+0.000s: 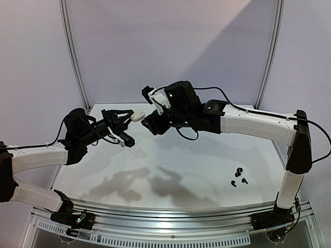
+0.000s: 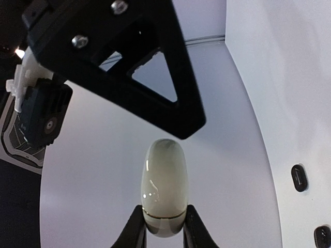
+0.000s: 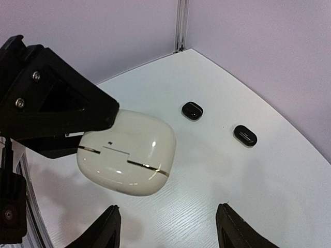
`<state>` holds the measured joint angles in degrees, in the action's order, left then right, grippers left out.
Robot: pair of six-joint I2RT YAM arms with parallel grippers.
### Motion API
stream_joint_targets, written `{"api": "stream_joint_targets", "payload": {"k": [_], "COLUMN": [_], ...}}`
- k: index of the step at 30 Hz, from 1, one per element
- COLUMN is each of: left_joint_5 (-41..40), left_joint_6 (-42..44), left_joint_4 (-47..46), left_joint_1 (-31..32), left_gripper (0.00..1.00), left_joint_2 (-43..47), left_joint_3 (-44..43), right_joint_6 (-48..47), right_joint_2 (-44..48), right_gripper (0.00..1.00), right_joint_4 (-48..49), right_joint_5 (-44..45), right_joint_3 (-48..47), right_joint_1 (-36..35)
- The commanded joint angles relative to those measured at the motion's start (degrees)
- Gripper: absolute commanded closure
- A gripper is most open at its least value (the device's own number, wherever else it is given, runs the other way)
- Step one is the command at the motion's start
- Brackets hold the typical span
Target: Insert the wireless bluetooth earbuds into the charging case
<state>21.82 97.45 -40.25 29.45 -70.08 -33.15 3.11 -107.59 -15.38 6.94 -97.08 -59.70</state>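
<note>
Charging case (image 1: pixel 137 117) in left end effector (image 1: pixel 129 120), right end effector (image 3: pixel 168 227) just beside (rightward); earbuds (image 1: pixel 238 176) on table (image 1: pixel 155 155), near right

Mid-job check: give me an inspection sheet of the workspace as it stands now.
Surface: white table, arm shadows on it.
Job's things: white charging case held in the air, lid looks shut; black earbuds loose at the table's right.
Clutter: two black oval items by the wall.
Tools: left tool shut on the charging case; right tool open, facing it, not touching.
Cables: black cable looping over the right arm.
Surroundings: pale walls, metal strips.
</note>
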Motion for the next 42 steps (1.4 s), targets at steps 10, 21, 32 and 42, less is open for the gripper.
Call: {"api": "stream_joint_targets", "payload": {"k": [10,21,32,42], "left_joint_5": [-3.2,40.1,47.8,32.8], "left_joint_6": [-29.5,-103.4,-110.9,-116.7], "left_joint_4": [14.2,16.9,5.6,14.1], "left_joint_1": [-0.6,-8.3,-7.3,-12.3], "left_gripper": [1.00,1.00,1.00,1.00], "left_joint_2": [0.4,-1.7,-0.8,-1.1], "left_joint_3": [-8.3,-16.7,-16.2,-15.9], "right_joint_6": [-2.5,-1.4,-1.2,-1.3], "right_joint_2": [9.8,16.4,9.8,8.6], "right_gripper": [0.32,0.10,0.18,0.14], "right_joint_4": [-0.9,4.7,7.1,7.1], "right_joint_5": [-2.8,-20.1,-33.9,-27.3], "right_joint_3": [6.7,7.4,0.3,-0.7], "right_joint_1": [1.1,4.5,4.4,4.4]}}
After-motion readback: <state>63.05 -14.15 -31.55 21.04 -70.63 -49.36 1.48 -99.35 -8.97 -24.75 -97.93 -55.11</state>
